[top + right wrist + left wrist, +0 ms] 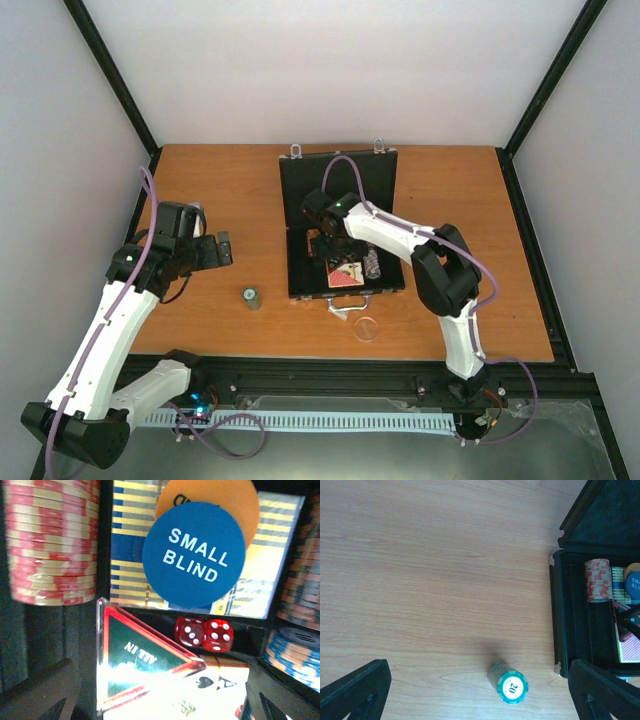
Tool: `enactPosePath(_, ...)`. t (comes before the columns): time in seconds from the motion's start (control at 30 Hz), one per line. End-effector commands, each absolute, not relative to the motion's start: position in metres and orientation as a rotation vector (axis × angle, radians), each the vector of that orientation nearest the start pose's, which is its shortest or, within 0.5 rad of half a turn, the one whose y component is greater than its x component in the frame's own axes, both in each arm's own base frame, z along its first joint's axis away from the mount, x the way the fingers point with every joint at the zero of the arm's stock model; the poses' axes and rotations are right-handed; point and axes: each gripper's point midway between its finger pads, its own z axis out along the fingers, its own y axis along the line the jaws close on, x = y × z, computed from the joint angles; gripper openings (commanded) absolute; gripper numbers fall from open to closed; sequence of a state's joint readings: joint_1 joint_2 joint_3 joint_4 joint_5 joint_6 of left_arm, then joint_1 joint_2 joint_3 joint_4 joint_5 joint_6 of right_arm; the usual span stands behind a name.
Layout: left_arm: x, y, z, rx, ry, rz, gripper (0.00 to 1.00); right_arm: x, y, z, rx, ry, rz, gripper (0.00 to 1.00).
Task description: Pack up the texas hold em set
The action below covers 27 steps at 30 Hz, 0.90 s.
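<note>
The black briefcase (pixel 300 180) lies open mid-table, lid raised at the back. My right gripper (pixel 326 243) is open inside it, over the triangular ALL IN marker (pixel 131 656), which rests on a card deck (pixel 220 680). Beside them are two red dice (pixel 204 634), the blue SMALL BLIND button (pixel 194 555), an orange button (pixel 215 497) and a red chip stack (pixel 52 540). A green chip stack (pixel 251 298) marked 20 stands upright on the table (pixel 510 684). My left gripper (pixel 218 250) is open and empty, above and left of it.
A clear round disc (pixel 367 328) lies on the table near the front edge, just past the case's handle (pixel 345 306). Blue chips (pixel 295 650) fill the case's right slot. Black frame rails border the wooden table (pixel 200 180). The case edge shows in the left wrist view (pixel 559 610).
</note>
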<state>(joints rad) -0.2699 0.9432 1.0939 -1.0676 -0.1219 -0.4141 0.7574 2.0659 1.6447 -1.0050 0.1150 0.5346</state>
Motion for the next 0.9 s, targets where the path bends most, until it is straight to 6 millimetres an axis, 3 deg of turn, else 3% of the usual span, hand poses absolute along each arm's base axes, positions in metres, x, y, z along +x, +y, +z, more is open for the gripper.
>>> enactPosePath(0.0,0.248,-0.048,0.237,-0.227,2.437,-0.167,1.0,0.325,0.273,0.097,-0.331,2.876,0.033,0.92)
enactPosePath(0.17,0.249,-0.049,0.236,-0.236,2.435,-0.173,1.0,0.294,0.258,0.11,-0.383,2.888,0.085,0.98)
enactPosePath(0.37,0.251,-0.051,0.235,-0.241,2.433,-0.189,1.0,0.225,0.23,0.083,-0.419,2.99,0.164,1.0)
enactPosePath(0.5,0.254,-0.051,0.232,-0.248,2.44,-0.182,1.0,0.194,0.215,0.072,-0.425,3.009,0.16,1.0)
enactPosePath(0.87,0.258,-0.053,0.228,-0.239,2.459,-0.183,1.0,0.177,0.218,0.037,-0.484,3.064,0.111,1.0)
